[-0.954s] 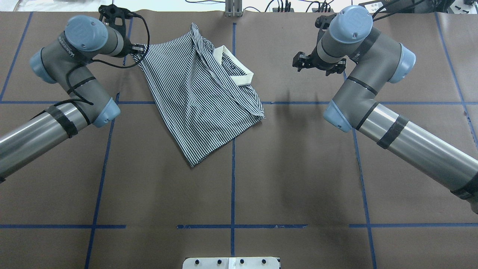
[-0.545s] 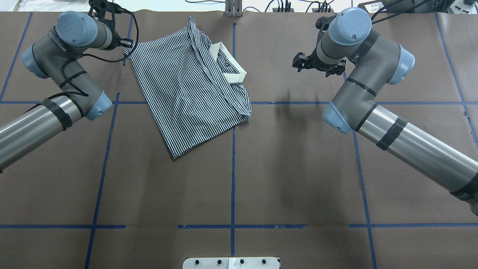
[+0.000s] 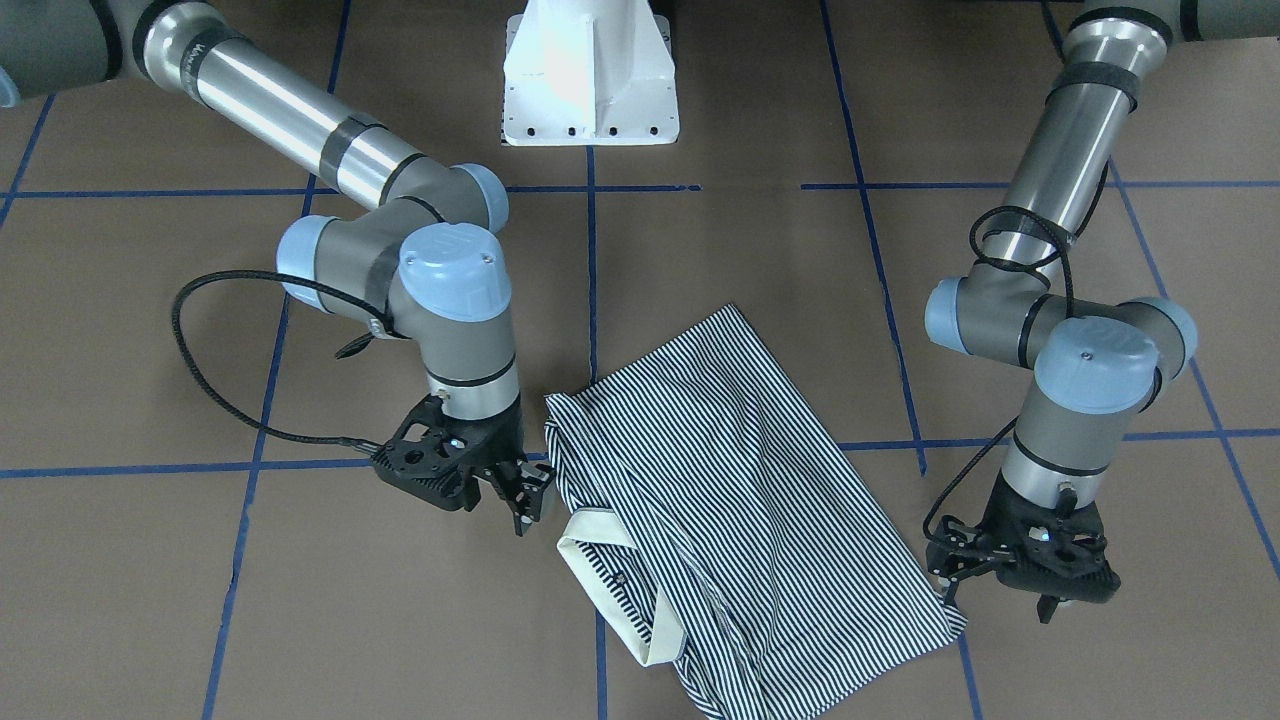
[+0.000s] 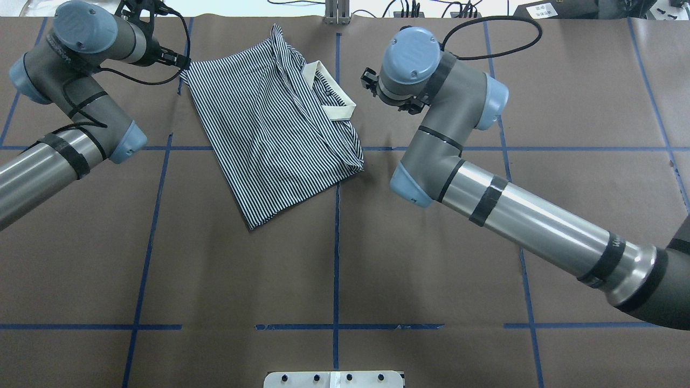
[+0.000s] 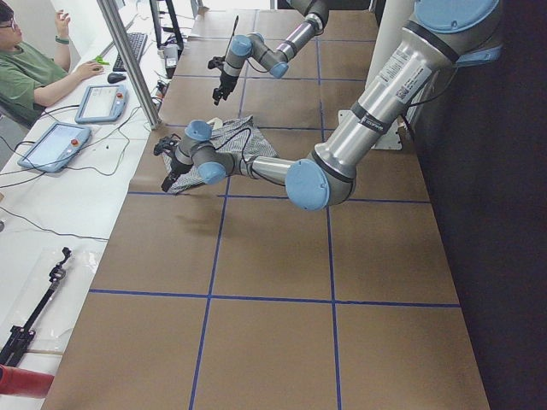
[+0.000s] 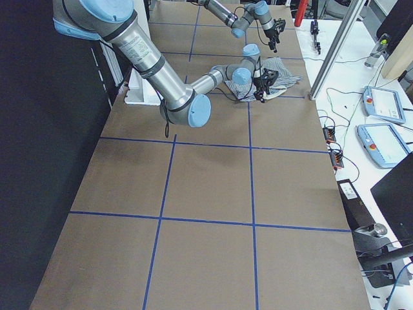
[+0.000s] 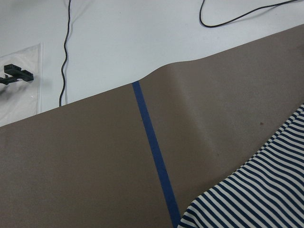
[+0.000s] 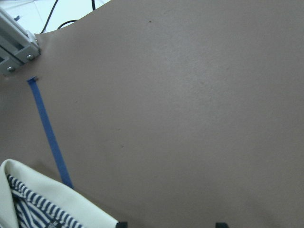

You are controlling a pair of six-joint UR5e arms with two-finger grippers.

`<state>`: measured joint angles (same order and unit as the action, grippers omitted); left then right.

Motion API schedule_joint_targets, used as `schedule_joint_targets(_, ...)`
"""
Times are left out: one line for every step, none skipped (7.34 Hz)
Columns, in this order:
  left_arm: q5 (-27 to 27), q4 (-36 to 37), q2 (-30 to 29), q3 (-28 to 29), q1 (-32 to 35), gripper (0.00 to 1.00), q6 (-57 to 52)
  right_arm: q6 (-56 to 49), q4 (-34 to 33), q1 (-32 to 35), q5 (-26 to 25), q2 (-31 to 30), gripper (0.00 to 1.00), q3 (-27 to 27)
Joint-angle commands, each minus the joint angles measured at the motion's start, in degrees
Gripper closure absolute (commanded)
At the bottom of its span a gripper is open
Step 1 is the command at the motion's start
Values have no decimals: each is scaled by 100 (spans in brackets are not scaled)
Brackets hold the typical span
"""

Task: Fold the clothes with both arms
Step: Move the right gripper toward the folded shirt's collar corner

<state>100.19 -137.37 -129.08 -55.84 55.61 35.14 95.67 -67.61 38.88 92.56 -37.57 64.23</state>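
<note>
The striped polo shirt [image 4: 269, 124] lies folded and slanted at the far middle of the table, its cream collar [image 4: 335, 102] turned up on its right side. It also shows in the front view [image 3: 740, 490]. My left gripper [image 3: 992, 595] hangs just beside the shirt's far left corner [image 4: 185, 74], open and empty, apart from the cloth. My right gripper [image 3: 527, 497] hovers open and empty next to the collar [image 3: 600, 560]. Its two fingertips stand apart at the bottom edge of the right wrist view [image 8: 170, 224].
Brown table cover [image 4: 431, 258] with blue tape lines. The white pedestal base [image 3: 590, 80] stands at the near edge. A metal post [image 4: 337, 11] and cables lie along the far edge. An operator [image 5: 26, 73] sits at a side bench with teach pendants.
The left arm dragged the shirt left, then let go of its corner and drew back left. The right arm swung left, up to the collar. The shirt has lain still since half a second ago.
</note>
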Motion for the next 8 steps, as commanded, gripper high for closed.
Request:
schedule_joint_targets(9, -9, 6, -6, 2, 0, 2, 338, 555, -248, -386, 397, 35, -776)
schedule_joint_targets(1, -9, 6, -6, 2, 0, 10, 469, 765, -328, -510, 478, 40, -989)
schedule_joint_targets(1, -9, 6, -6, 2, 0, 11, 505, 802, -355, -563, 531, 41, -1069)
schedule_joint_targets(1, -9, 6, -6, 2, 0, 11, 610, 811, -390, -607, 601, 43, -1131)
schedule_joint_targets(1, -9, 6, -6, 2, 0, 11, 672, 959, -442, -695, 654, 43, -1297)
schedule_joint_targets(1, -18, 15, -49, 2, 0, 19, 672, 1030, -443, -704, 654, 45, -1394)
schedule_joint_targets(1, -18, 58, -102, 2, 0, 28, 672, 1031, -443, -713, 654, 56, -1404)
schedule_joint_targets(1, -18, 146, -242, 2, 0, 46, 681, 1031, -443, -722, 646, 88, -1456)
